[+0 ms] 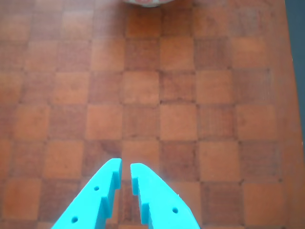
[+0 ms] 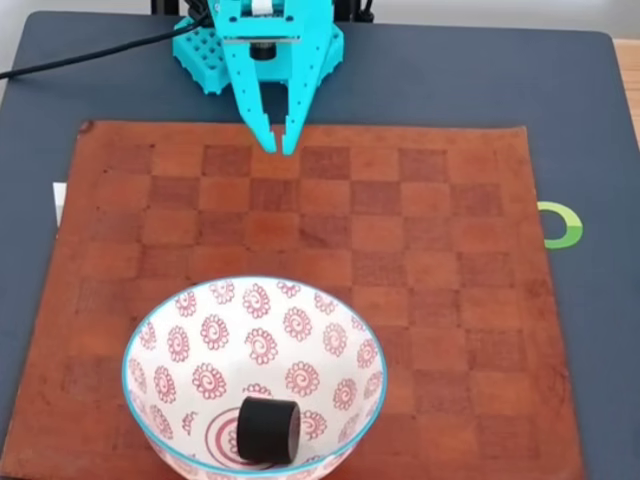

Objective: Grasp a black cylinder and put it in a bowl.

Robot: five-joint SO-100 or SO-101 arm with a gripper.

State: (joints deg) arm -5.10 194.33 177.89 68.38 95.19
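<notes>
The black cylinder [image 2: 267, 430] lies on its side inside the bowl [image 2: 180, 340], near its centre rings, at the bottom of the fixed view. The bowl is white with red spirals and a light blue rim; a sliver of it [image 1: 145, 2] shows at the top edge of the wrist view. My turquoise gripper [image 2: 279, 148] hangs over the far edge of the checkered board, well away from the bowl. Its fingers [image 1: 126, 168] stand almost together with a narrow gap and nothing between them.
A brown checkered board [image 2: 420, 260] covers most of the dark grey table [image 2: 590, 330]. The arm's turquoise base [image 2: 205, 50] sits at the back with a black cable running left. A green ring mark [image 2: 562, 225] lies right of the board.
</notes>
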